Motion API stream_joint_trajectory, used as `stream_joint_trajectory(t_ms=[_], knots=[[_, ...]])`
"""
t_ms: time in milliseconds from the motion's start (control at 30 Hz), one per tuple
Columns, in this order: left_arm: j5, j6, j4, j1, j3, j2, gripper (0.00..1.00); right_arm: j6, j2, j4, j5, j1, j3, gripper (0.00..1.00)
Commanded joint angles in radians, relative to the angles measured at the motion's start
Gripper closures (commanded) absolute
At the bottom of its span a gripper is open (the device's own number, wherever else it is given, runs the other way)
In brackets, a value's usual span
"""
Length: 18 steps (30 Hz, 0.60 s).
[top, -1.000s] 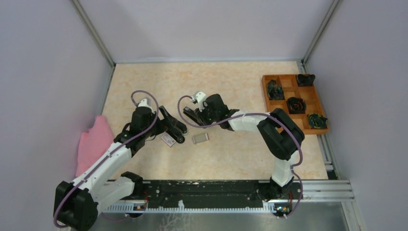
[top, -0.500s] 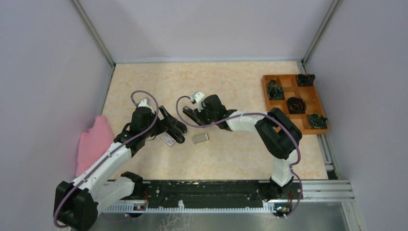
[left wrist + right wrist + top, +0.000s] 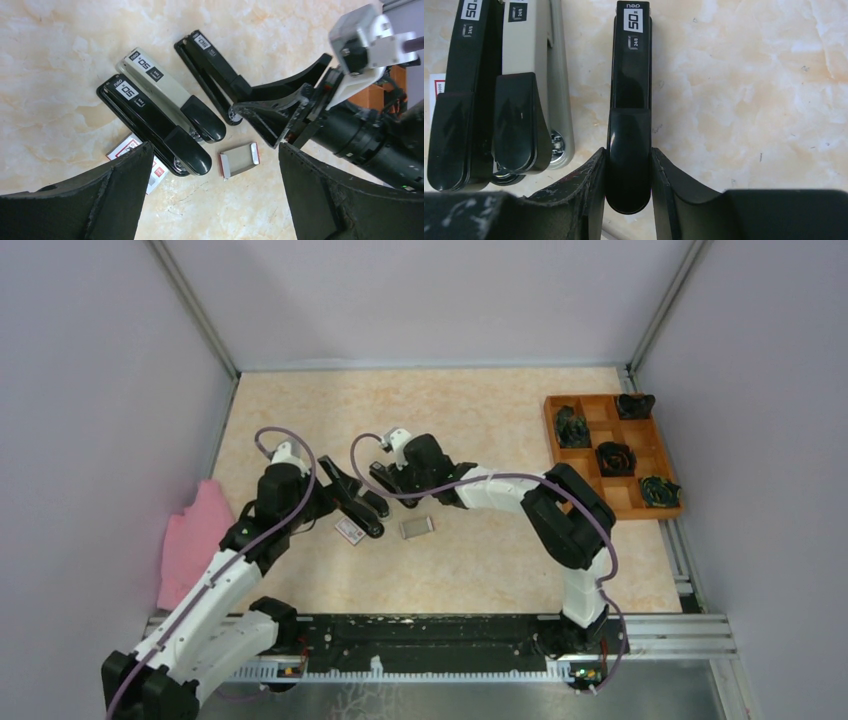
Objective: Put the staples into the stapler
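Right end effector [image 3: 628, 165] moved left, pinching black stapler [image 3: 630, 90].

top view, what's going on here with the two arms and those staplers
The right hand grips the front end of a black stapler. The left hand hangs open above the grey stapler and the staples, holding nothing. The staples lie loose, not yet loaded.

Top camera looks down over the table [image 3: 480, 410]; both wrist cameras (far closer) share the lone stapler [image 3: 212, 72].
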Motion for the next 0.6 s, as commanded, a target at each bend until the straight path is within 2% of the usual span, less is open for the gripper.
stream_joint_trajectory(t_ms=[0, 200, 367, 567], knots=[[-0.036, 0.036, -0.080, 0.008, 0.072, -0.062, 0.01, 0.073, -0.053, -0.010, 0.036, 0.023, 0.051, 0.62], [-0.063, 0.073, -0.160, 0.008, 0.123, -0.172, 0.01, 0.106, -0.279, -0.059, 0.173, 0.011, -0.026, 0.49], [-0.085, 0.134, -0.235, 0.008, 0.185, -0.253, 0.01, 0.177, -0.520, -0.144, 0.256, -0.065, -0.145, 0.40], [-0.155, 0.198, -0.313, 0.008, 0.221, -0.370, 0.01, 0.202, -0.849, -0.283, 0.485, -0.142, -0.272, 0.26]])
